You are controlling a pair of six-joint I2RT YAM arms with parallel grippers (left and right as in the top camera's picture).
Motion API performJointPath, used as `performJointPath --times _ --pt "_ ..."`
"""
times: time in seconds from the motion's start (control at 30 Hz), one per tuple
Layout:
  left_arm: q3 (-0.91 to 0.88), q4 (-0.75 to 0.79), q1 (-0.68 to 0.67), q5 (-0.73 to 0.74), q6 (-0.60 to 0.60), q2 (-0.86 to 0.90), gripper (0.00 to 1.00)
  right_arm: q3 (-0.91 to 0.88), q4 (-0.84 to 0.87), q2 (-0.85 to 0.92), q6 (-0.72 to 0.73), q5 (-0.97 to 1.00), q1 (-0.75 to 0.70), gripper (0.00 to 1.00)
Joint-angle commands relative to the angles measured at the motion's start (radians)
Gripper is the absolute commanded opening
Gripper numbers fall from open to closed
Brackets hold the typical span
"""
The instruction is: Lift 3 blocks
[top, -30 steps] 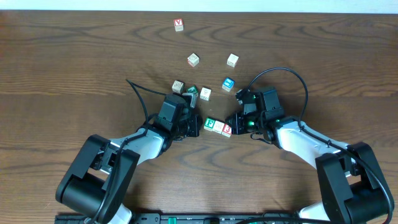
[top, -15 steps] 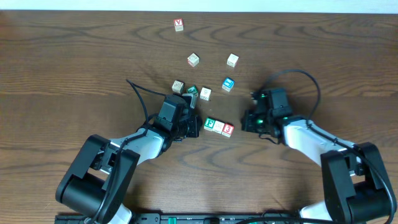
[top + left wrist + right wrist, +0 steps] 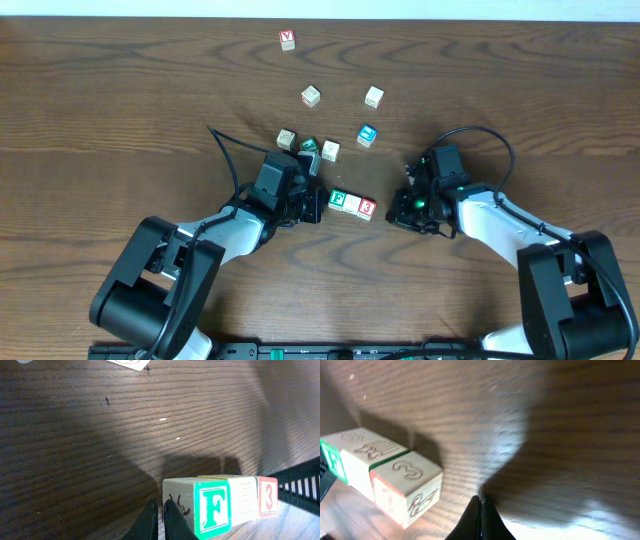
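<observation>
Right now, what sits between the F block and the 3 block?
A pale block, flush against the F block and the 3 block, seen in the left wrist view.

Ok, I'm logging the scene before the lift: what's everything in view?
F block: one, green face, left end of centre row.
Middle block: one, pale, between F and 3.
3 block: one, red face, right end of row.
Loose pale blocks: four, beyond the row.
Red-faced block: one, far edge.
Blue-faced block: one, beyond the row.
Green-faced block: one, between two pale ones.
Table: one, dark wood.
Left gripper: one, black, shut beside F block.
Right gripper: one, black, shut, right of 3 block.
</observation>
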Motion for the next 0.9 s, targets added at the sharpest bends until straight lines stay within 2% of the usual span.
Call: performJointPath --times 0.0,0.27,0.43,0.87 --pt "0.015 0.001 0.0 0.019 0.017 0.011 0.08 -0.016 0.003 0.015 -0.002 -0.013 0.019 0.01" --pt "0.015 0.002 0.0 0.018 0.017 0.011 0.08 -0.016 0.065 0.015 -0.079 -0.018 0.019 0.01" --pt "0.015 0.002 0.0 0.011 0.017 0.011 0.08 -0.016 0.108 0.015 -0.125 -0.092 0.019 0.01" --pt "0.015 0.002 0.0 0.011 0.017 0.011 0.08 -0.016 0.096 0.015 -0.124 -0.154 0.021 0.01"
